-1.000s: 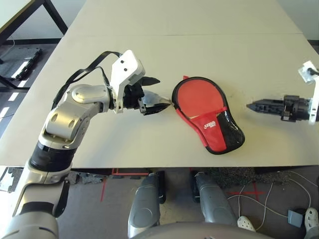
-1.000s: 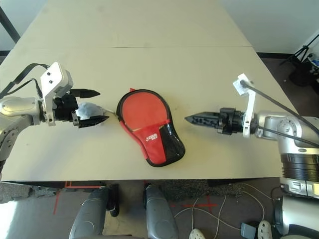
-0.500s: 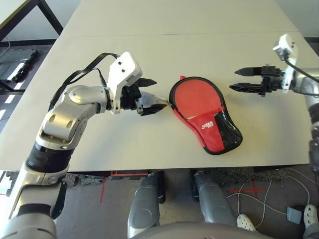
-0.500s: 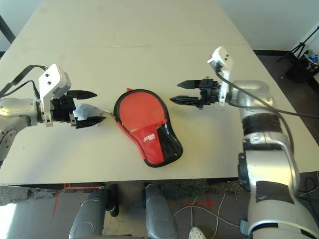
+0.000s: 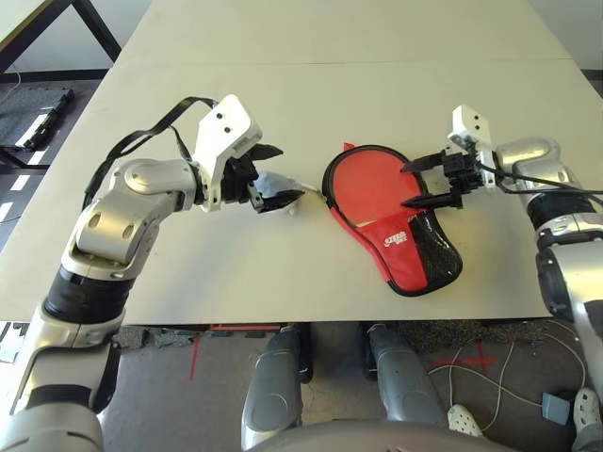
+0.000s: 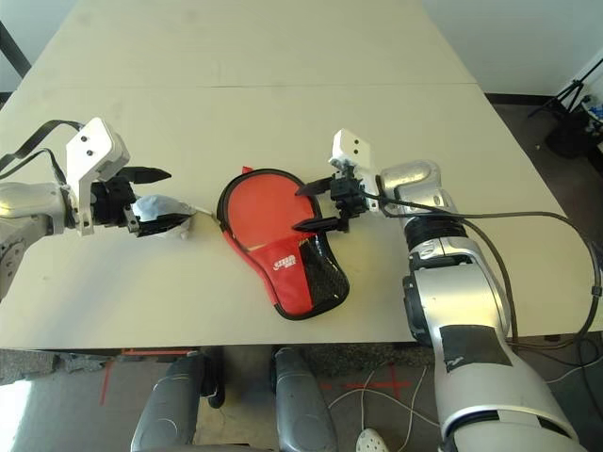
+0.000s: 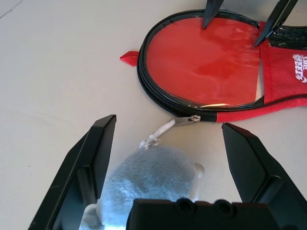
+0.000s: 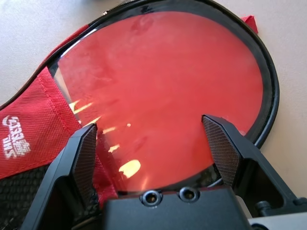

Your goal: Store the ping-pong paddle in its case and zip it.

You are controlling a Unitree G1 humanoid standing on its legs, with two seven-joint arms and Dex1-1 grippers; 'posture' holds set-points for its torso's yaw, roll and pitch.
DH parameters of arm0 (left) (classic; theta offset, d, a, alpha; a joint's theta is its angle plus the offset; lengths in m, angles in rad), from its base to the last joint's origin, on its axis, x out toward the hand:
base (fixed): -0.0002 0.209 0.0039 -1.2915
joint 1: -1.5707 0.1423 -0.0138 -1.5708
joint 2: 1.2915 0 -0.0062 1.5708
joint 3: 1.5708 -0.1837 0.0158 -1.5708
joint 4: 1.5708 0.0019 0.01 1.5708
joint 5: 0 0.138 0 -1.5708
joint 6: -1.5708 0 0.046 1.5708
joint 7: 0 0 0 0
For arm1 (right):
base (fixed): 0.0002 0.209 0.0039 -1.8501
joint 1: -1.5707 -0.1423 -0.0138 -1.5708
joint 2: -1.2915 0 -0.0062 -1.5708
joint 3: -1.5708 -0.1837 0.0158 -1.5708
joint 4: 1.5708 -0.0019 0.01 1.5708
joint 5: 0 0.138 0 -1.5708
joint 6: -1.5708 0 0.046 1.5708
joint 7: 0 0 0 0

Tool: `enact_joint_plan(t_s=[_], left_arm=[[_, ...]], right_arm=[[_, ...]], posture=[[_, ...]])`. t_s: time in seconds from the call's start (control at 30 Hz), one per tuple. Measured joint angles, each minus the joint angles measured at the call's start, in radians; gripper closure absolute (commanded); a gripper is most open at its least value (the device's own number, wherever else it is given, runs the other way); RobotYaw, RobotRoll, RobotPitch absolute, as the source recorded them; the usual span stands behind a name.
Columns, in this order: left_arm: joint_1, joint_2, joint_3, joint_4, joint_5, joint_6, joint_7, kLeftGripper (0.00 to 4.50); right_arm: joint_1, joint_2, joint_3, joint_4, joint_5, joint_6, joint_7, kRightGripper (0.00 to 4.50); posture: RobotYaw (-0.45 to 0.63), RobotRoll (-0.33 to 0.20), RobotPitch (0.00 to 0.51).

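1. The case (image 5: 391, 218) lies flat mid-tabletop (image 5: 377, 94): paddle-shaped red fabric, black piping, mesh pocket, glossy clear window over the red paddle (image 8: 163, 86).
2. Left hand (image 7: 168, 143), fingers apart, straddles a fuzzy grey plush charm (corded to the zip pull).
3. Right hand (image 5: 415, 184), fingers apart, hovers at the case's round end.

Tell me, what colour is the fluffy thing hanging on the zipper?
Grey-blue. The fluffy plush charm hangs on a white cord; the left wrist view shows it best.
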Motion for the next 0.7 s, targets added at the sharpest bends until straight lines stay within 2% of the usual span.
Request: enact_joint_plan(t_s=[0.7], left_arm=[[0.005,0.006,0.006,0.010,0.019,0.060,0.013,0.00]], right_arm=[[-0.007,-0.009,-0.006,0.035,-0.040,-0.036,-0.039,0.02]], posture=[[0.11,0.000,0.251]])
